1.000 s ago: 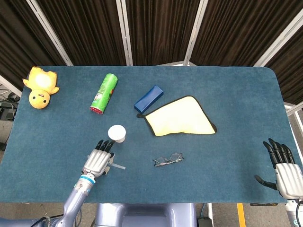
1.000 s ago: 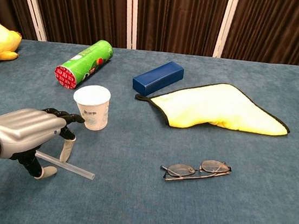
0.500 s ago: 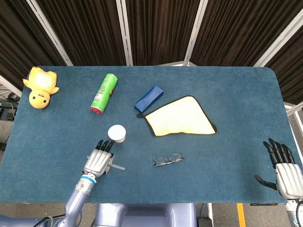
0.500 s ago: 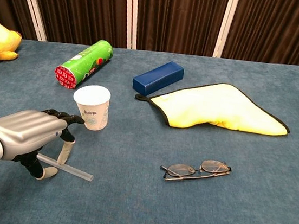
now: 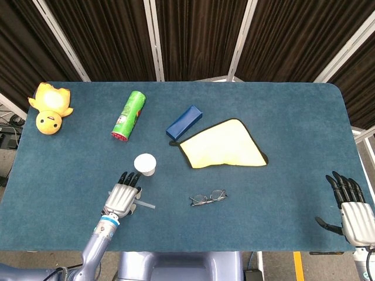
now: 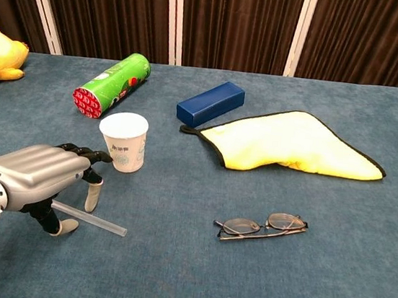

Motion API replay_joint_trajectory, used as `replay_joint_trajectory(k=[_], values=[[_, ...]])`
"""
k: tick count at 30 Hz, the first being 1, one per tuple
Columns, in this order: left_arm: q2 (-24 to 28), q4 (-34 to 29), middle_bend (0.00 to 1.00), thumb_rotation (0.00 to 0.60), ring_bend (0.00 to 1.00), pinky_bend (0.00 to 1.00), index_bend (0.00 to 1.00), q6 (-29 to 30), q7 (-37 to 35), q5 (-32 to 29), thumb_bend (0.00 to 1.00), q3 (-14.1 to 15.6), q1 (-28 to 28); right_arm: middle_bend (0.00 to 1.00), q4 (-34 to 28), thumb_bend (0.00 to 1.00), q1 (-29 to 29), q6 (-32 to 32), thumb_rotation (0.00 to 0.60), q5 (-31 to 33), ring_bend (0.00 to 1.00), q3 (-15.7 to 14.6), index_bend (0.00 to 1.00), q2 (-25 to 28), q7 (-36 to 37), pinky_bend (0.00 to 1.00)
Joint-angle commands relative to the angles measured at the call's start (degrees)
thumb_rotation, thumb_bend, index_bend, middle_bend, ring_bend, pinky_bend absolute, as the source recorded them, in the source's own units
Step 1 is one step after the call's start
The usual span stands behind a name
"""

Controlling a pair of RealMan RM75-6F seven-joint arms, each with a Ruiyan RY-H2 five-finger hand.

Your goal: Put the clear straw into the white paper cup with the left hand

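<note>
Cup: our landmark, the white paper cup [image 6: 122, 141], stands upright and open on the blue table [image 5: 281, 117].
Can: a green can [image 6: 112, 84] lies on its side behind the cup, its red end toward us.
Box: a dark blue box [image 6: 210, 103] lies behind the cup and to its right.
Cloth: a yellow cloth [image 6: 297, 146] with a dark edge is spread flat well to the right of the cup, just beside the box.
Glasses: a pair of glasses [image 6: 261, 226] lies folded in front of the cloth, to the right of the cup and nearer us.
Toy: a yellow plush toy [image 5: 50, 107] sits far to the left of the cup, at the table's back corner.
Straw: the clear straw [image 6: 97, 220] lies flat on the table in front of the cup, near but not touching it; our left hand's fingers stand between the two.
Left hand: our left hand [image 6: 39, 177] arches over the straw's left end, fingers curled down with the tips at the straw; we cannot tell whether it grips it.
Right hand: our right hand [image 5: 351, 209] hovers at the table's near right corner, far from the cup, fingers apart and holding nothing.
</note>
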Motion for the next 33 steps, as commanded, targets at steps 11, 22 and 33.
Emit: replay_joint_trajectory(k=[11,22,33], values=[[0.24,-1.08,0.00,0.600,0.00,0.00,0.54,0.99,-0.38,0.95,0.42,1.67,0.27,0.00,-0.02,0.07,0.03,-0.03,0.600,0.03,0.00,0.02,0.00,0.01,-0.02,0.00],[6.55,-10.98,0.00,0.600,0.00,0.00,0.54,5.51,-3.33,6.54,0.42,2.29,1.98,0.00,0.07,0.08,-0.06,0.22,0.600,-0.03,0.00,0.04,0.00,-0.17,-0.38,0.00],[12.38,-22.56,0.03,0.600,0.00,0.00,0.55,4.98,-14.12,-2.64,0.42,-11.63,-0.34,0.00,-0.06,0.08,-0.10,0.25,0.600,0.02,0.00,0.05,0.00,-0.19,-0.60,0.00]])
